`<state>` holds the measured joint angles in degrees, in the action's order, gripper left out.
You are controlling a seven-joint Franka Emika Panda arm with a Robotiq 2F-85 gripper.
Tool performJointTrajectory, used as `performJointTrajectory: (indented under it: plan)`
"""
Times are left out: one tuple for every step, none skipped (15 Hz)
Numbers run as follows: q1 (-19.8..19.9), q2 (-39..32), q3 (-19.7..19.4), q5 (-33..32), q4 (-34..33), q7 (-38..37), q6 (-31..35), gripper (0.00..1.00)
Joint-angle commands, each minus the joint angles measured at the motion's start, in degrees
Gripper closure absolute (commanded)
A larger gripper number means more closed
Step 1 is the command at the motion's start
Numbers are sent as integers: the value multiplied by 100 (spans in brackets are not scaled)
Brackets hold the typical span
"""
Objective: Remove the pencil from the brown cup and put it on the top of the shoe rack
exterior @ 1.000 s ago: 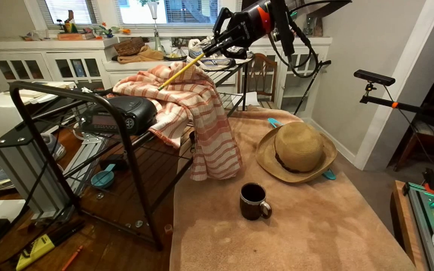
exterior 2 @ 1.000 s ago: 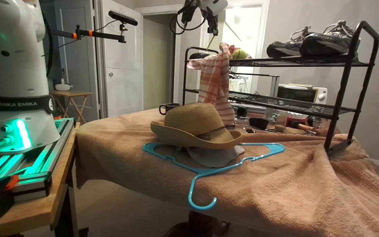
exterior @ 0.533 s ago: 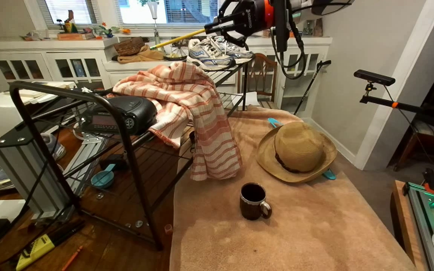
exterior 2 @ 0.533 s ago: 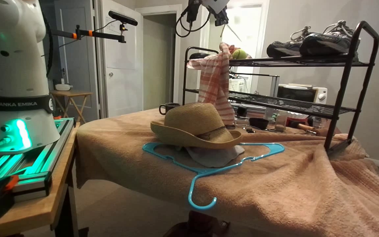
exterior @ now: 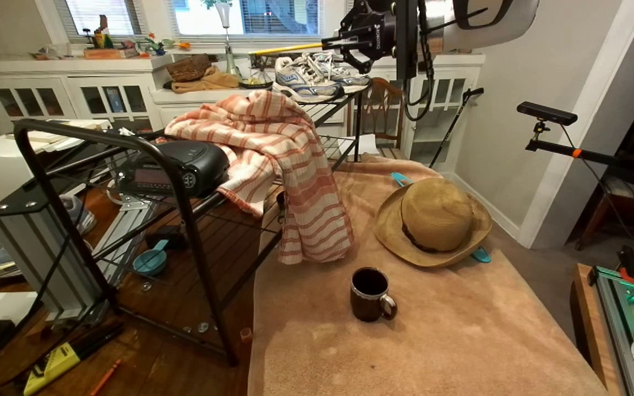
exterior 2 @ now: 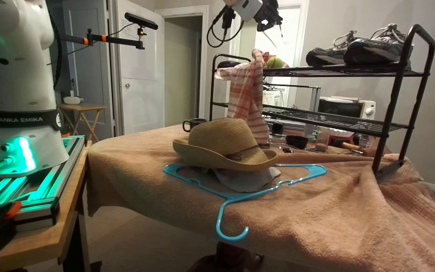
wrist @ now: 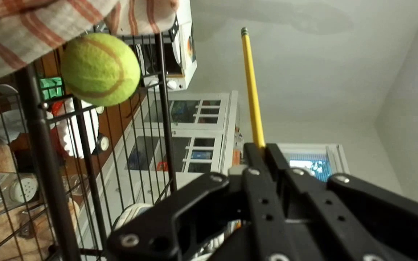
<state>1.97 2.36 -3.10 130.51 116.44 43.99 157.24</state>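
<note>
Gripper (wrist: 266, 154): fingers drawn together on the pencil (wrist: 252, 90), whose near end we lose between the tips. Arm (exterior: 463, 41): cut off at the upper edge in both exterior views.

Pencil, yellow: held in the air, its banded end at upper centre of the wrist view. In an exterior view it lies nearly level at top centre, higher in the frame than the striped towel (exterior: 317, 220). Against the bright doorway (exterior 2: 293, 41) we note a faint line by the fingertips, perhaps the pencil.

Brown cup (exterior: 362, 309): upright at lower centre, on the tan cloth (exterior: 432, 346); its dark interior we cannot read. In an exterior view the straw hat (exterior 2: 221, 139) covers part of it.

Shoe rack (exterior 2: 394, 100): left of the frame, partly draped by the towel.
</note>
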Motion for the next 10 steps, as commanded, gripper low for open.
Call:
performJointTrajectory:
  plan:
    - [104,-450,-83,1046,-199,226,67,98]
    - [116,-575,-86,1238,-245,248,147,98]
    - [117,-715,-89,1397,-283,185,108,98]
    - [107,-847,-82,1546,-341,159,97,98]
    - [92,-965,-75,1684,-405,160,104,98]
    - [120,-1069,-132,1328,-535,-325,84,98]
    - [117,-1163,-134,1340,-597,-465,78,98]
    - [128,-1227,-156,1333,-662,-688,48,98]
    - [132,-1287,-185,1333,-729,-849,46,98]
    - [136,-1330,-212,1331,-762,-1042,25,98]
